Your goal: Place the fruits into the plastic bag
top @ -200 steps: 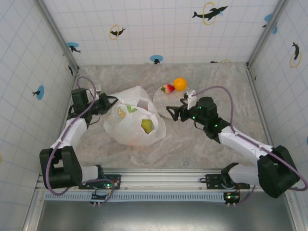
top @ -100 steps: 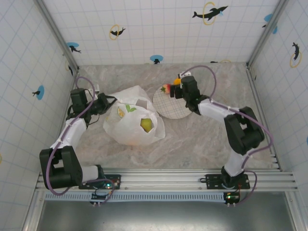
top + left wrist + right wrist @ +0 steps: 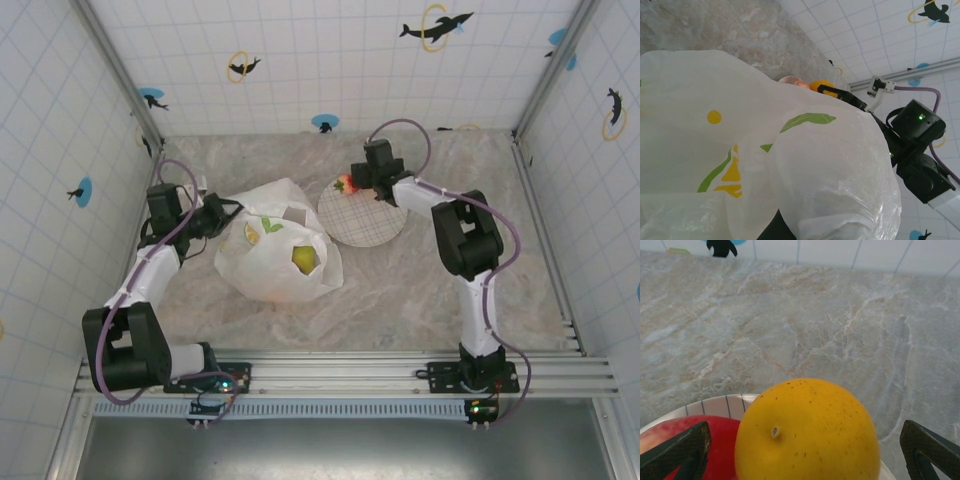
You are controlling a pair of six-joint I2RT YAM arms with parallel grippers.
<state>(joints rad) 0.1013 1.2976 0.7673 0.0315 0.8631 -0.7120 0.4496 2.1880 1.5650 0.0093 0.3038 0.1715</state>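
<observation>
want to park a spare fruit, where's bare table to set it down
Bare table: the near strip between plastic bag, plate and front rail; the right side between right arm and wall. Crowded: plate's far rim, with strawberry, orange, right gripper.

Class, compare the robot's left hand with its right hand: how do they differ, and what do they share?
The left hand is shut, the right hand wide open. The left hand pinches the edge of the plastic bag; the right hand holds nothing, its fingers either side of the orange. The left hand sits at the bag, the right hand over the plate. Both are dark two-finger hands.
</observation>
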